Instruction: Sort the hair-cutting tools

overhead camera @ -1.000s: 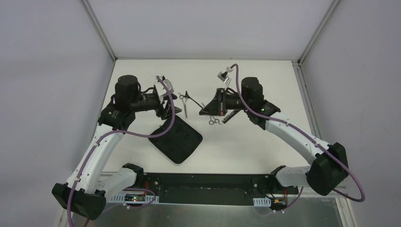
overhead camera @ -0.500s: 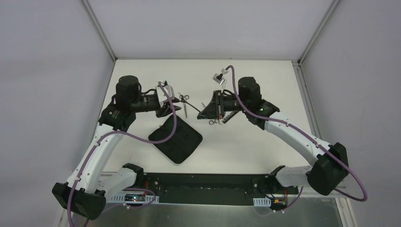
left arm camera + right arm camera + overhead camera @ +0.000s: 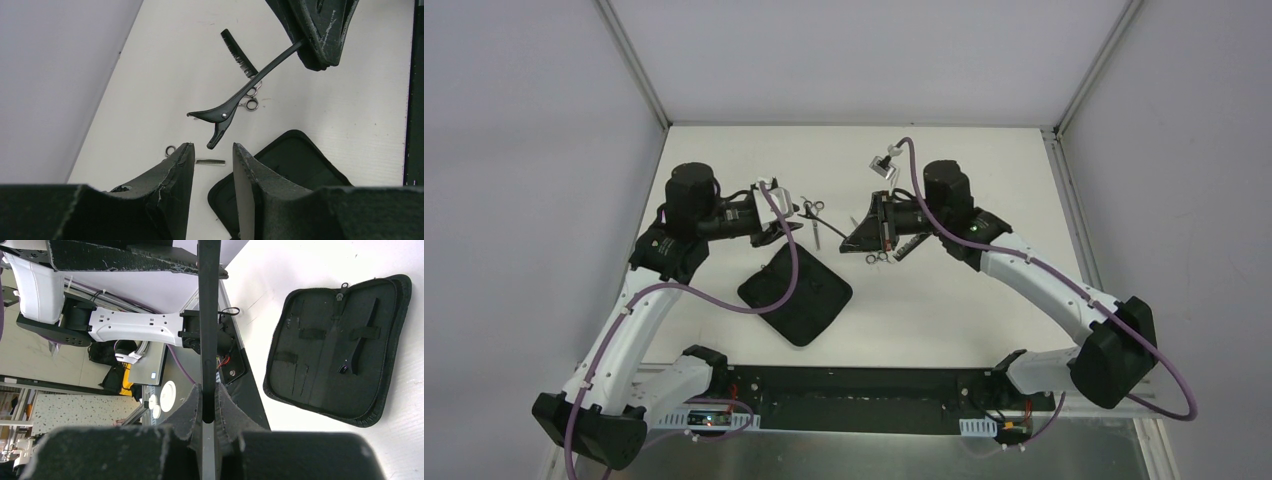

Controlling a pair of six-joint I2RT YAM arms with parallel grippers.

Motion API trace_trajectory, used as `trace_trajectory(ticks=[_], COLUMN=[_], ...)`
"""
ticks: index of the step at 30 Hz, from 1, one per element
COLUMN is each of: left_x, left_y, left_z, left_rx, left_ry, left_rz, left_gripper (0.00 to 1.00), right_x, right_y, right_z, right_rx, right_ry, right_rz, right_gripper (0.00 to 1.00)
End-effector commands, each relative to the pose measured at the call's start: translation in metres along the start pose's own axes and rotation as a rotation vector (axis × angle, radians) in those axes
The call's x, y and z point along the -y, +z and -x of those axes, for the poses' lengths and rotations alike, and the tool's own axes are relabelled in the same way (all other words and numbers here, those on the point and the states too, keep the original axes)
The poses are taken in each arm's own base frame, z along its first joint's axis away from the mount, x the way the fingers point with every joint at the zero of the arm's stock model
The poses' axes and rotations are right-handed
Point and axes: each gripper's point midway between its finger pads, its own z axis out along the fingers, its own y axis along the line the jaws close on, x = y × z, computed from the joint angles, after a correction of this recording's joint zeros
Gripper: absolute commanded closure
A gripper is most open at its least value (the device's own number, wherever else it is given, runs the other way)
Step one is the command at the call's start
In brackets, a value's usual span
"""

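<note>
- The right pincer is clamped tight on the black hair clip, which hangs in the air above the table.
- The left pincer has just narrowed to a part-open gap and holds nothing. The clip's forked end sits just ahead of it.
- We read this as a handover of 1 tool. The silver scissors wait below.

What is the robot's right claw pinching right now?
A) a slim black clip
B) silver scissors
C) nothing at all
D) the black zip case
A: the right gripper is closed on one end of the slim black clip, while the zip case lies open on the table.
</note>
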Motion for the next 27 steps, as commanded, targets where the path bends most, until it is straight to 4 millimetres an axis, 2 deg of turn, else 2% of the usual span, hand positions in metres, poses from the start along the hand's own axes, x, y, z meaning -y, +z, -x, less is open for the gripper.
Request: trace_trajectory(ticks=[1,8,16,19,27], left_x=[0.001,0.011,0.013,0.015,0.019], left_y=[-0.001,0.001,0.003,0.004,0.004], left_z=[0.015,0.021,0.015,0.013,0.01], left_rx=[0.049,0.087,0.078,0.079,0.081], left_ry=[0.085,0.065,0.054,0.051,0.05], left_rz=[-0.011,-0.069,-0.076,-0.082,-0.094], left_gripper=[0.64,0.68,0.85,0.86,0.79], right_x=[-0.016,-0.013,-0.011,-0.01,-0.009], right_y=[0.0,0.003,0.005,0.005,0.009], right_z=[0.012,0.015,0.017,0.018,0.022], right_rx=[0.012,0.012,0.013,0.013,0.018], right_ry=[-0.063,-0.054,-0.048,-0.043,-0.025], right_rz=[0.042,0.03,0.026,0.024,0.028], right_gripper=[1.0,1.0,1.0,1.0,1.0])
